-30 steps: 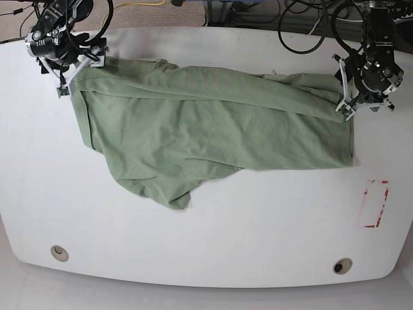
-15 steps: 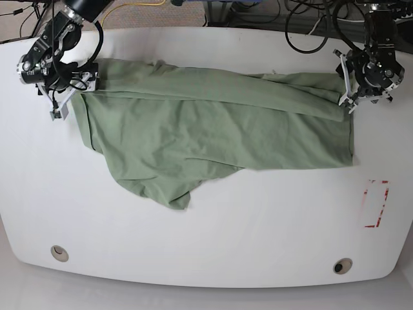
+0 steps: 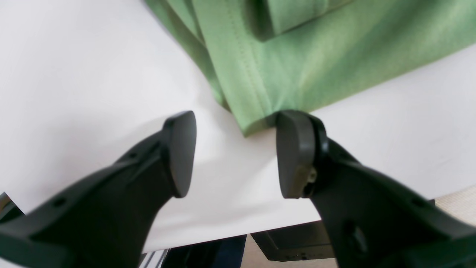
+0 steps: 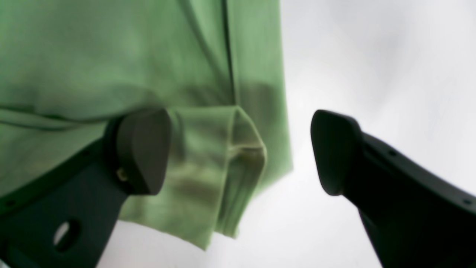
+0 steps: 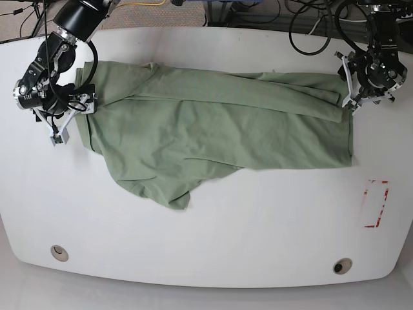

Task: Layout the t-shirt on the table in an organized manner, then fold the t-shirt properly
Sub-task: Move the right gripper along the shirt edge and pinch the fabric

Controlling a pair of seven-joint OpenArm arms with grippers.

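Across the surface [image 5: 213, 232] the shirt [image 5: 213, 129] is spread, rumpled. Soft, floppy stuff; best pinched at hem corners. Both jaws are held open, empty.

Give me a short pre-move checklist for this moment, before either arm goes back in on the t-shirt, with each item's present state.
1. Left gripper open and holding nothing: ok; the cloth corner lies just beyond its tips.
2. Right gripper open and holding nothing: ok; a folded hem edge sits between the jaws, unclamped.
3. T-shirt wholly on the table: ok in the base view.
4. T-shirt laid out flat: not ok; the far edge is folded over and a bunched flap trails toward the near side.
5. Sleeves and collar spread out and findable: cannot tell.
6. Red-outlined mark uncovered: ok.
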